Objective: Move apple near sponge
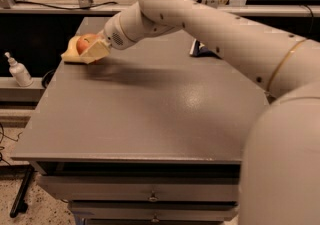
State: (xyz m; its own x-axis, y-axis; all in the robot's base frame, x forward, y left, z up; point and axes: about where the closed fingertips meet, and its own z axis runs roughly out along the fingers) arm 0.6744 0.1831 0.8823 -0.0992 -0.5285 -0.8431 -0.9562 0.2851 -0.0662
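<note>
Your gripper (91, 50) is at the far left corner of the table (150, 114), low over the top, and it is closed around the apple (85, 43). You can see one cream finger (99, 51) across the near side of the fruit; the other finger is hidden behind it. The apple's red-orange top shows just above that finger.

The sponge (68, 56) lies right under and to the left of the gripper, at the table's left edge. From this view the apple sits just above it, and you cannot tell whether the two are touching.

The arm (200, 14) reaches in from the right and runs across the back of the table to the wrist, casting a long shadow on the grey top in front of the gripper.

Behind the arm, at the far right of the table, a dark blue bag (196, 49) peeks out, well apart from the apple and sponge.

Off the table to the left, a small white bottle (19, 71) stands upright on a low ledge (10, 85). Below the table's front edge you can see a drawer (150, 189).
</note>
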